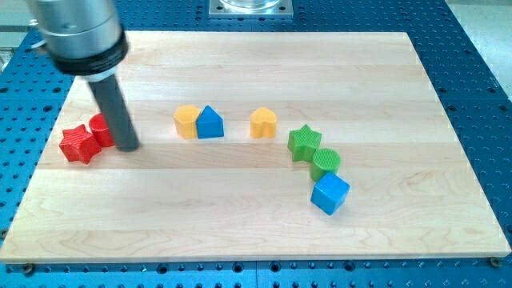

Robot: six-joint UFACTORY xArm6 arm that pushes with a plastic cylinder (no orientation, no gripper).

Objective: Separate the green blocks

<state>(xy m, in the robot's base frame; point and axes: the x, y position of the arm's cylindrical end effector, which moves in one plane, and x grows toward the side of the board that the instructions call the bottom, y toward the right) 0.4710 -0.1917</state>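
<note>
A green star block [303,142] and a green round block [326,162] lie touching each other right of the board's middle. A blue cube [330,193] sits just below the green round block, touching it. My tip [128,146] is at the view's left, far from the green blocks, right beside a red round block [99,128].
A red star block [78,144] lies left of the red round block. A yellow block [186,122] and a blue house-shaped block [210,122] sit together near the middle. A yellow heart-like block [263,123] lies to their right. The wooden board [256,224] ends near the blue perforated table.
</note>
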